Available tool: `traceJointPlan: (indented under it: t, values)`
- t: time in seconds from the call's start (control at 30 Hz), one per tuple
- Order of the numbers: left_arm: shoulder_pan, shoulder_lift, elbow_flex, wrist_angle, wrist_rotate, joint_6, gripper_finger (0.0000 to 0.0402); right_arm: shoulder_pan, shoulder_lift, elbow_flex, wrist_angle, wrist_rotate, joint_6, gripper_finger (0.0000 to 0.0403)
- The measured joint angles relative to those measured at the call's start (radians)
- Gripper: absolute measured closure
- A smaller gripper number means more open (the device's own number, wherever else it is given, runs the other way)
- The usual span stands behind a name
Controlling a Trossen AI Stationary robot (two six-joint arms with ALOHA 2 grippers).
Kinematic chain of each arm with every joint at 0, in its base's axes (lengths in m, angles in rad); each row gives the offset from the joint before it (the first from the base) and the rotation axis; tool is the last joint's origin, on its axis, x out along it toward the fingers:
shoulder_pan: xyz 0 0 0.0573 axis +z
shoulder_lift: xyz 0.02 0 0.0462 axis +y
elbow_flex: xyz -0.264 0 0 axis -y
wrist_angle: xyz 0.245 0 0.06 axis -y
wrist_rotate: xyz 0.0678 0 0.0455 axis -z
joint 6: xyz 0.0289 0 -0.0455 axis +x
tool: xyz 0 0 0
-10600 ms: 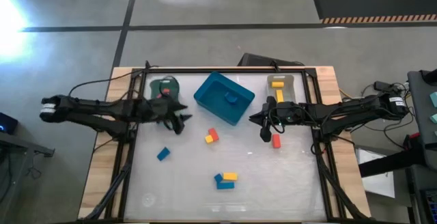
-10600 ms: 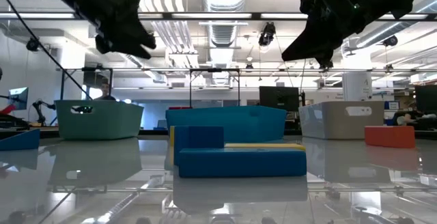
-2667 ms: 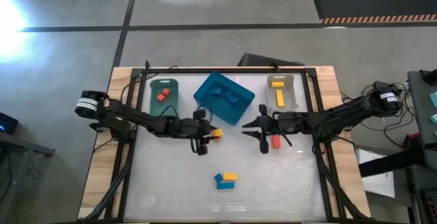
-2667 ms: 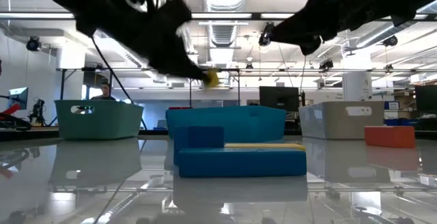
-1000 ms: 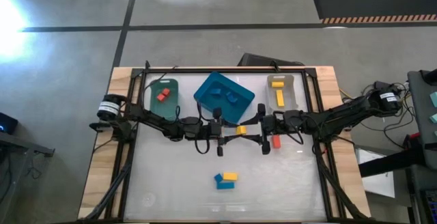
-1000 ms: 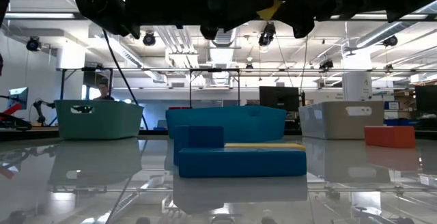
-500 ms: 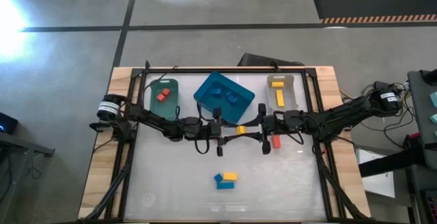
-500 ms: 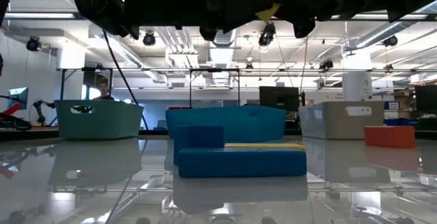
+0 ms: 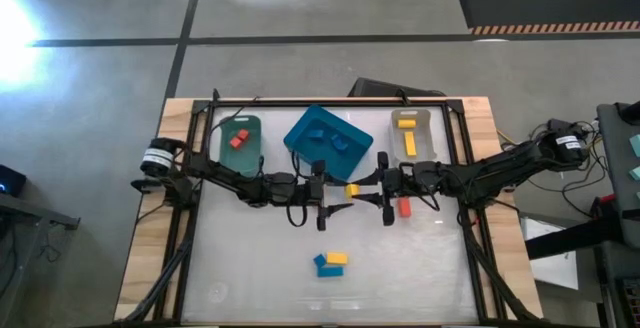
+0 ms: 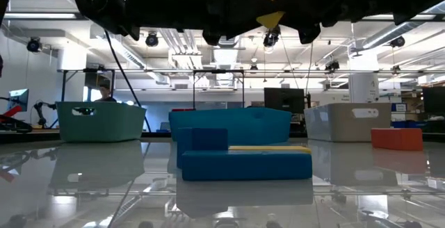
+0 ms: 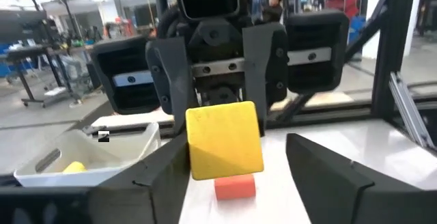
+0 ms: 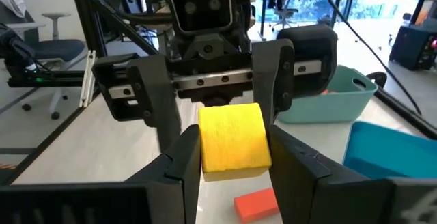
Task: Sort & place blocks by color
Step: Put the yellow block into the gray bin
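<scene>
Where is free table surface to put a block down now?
Bare: the near-left table, beside the blue and yellow blocks, and the near-right corner. Crowded: the middle, where both grippers meet at the yellow block, and the far edge with the bins.

Three bins [image 9: 300, 128]; four yellow blocks [image 9: 351, 190]; two claws, left claw [image 9: 338, 194] and right claw [image 9: 363, 192].

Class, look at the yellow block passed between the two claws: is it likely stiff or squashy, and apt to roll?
The yellow block likely stays stiff: its faces look flat and unbent in the right claw. It probably won't roll, having square edges. The left claw stands wider than the block.
</scene>
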Motion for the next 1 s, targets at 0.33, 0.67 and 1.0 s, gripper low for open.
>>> traceJointPlan:
  t: [0.33, 0.67, 1.0]
  values:
    - [-0.002, -0.071, 0.001, -0.196, 0.011, 0.043, 0.0092, -0.002, 0.001, 0.055, -0.143, 0.005, 0.052, 0.0282]
    - [0.002, -0.237, -0.007, -0.613, -0.196, 0.059, 0.0084, -0.011, -0.011, 0.262, -0.719, 0.026, 0.157, 0.0282]
    - [0.003, -0.37, -0.067, -0.692, -0.272, 0.054, 0.0084, -0.173, -0.015, 0.425, -1.313, 0.273, 0.416, 0.0282]
